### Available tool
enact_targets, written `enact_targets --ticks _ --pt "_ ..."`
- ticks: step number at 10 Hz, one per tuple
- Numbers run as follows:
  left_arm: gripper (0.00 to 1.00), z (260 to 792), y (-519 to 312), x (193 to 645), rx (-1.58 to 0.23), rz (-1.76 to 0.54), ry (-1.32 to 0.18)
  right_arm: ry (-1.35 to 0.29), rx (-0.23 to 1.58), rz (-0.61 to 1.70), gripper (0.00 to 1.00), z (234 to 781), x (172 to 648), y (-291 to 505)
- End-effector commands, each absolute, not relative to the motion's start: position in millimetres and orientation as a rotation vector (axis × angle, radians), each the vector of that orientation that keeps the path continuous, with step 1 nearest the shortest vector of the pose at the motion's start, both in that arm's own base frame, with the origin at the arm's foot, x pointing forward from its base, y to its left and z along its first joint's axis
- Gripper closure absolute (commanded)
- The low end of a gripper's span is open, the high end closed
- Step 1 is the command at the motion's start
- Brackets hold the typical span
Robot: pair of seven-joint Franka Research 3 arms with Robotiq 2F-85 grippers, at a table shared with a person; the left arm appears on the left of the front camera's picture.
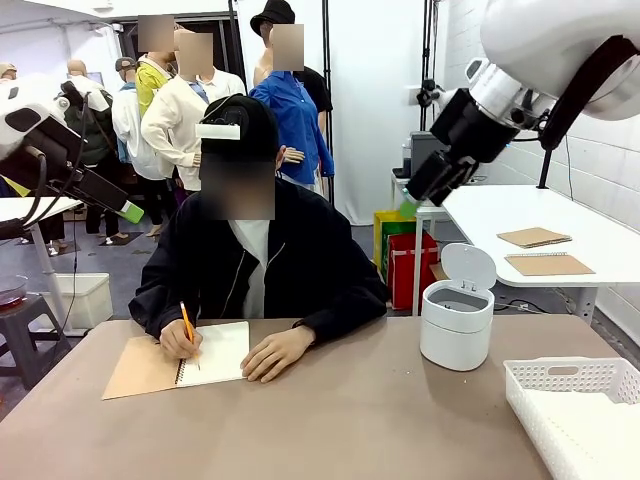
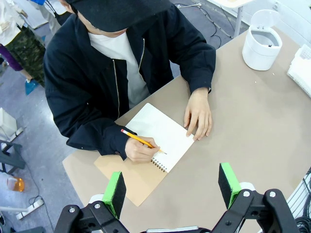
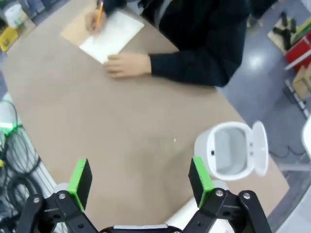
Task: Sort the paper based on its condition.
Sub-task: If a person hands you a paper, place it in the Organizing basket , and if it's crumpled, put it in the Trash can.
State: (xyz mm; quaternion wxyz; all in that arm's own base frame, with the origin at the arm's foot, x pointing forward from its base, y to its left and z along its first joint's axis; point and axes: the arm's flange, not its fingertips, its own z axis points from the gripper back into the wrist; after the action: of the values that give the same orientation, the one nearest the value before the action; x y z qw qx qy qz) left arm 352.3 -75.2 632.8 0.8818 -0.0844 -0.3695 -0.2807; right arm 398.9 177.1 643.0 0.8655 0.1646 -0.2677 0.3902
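Note:
The paper as loose sheets is out of view. A person across the table writes with a pencil [image 1: 187, 325] on the white page of a spiral notebook [image 1: 215, 350] with a brown cover, the other hand flat beside it. My left gripper [image 2: 172, 187] hovers high over the notebook [image 2: 163, 128], open and empty. In the front view it [image 1: 125, 208] hangs at the upper left. My right gripper [image 3: 141, 177] is open and empty, high above bare table, and shows raised at the upper right [image 1: 420, 190].
A white bin [image 1: 456, 325] with its lid up stands at the right of the table [image 1: 350, 420]. A white slotted basket [image 1: 575, 410] sits at the near right corner. Two brown pads [image 1: 535, 237] lie on a white side table behind.

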Motion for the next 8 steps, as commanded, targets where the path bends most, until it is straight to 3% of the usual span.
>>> enact_targets --ticks 1,8 --pt "0.00 633.6 -74.1 352.7 -0.174 -0.582 -0.777 -0.619 0.387 0.793 0.00 646.7 390.1 196.5" --pt "0.00 633.6 -74.1 352.7 -0.174 -0.582 -0.777 -0.635 0.422 0.872 0.00 650.8 400.2 233.4"
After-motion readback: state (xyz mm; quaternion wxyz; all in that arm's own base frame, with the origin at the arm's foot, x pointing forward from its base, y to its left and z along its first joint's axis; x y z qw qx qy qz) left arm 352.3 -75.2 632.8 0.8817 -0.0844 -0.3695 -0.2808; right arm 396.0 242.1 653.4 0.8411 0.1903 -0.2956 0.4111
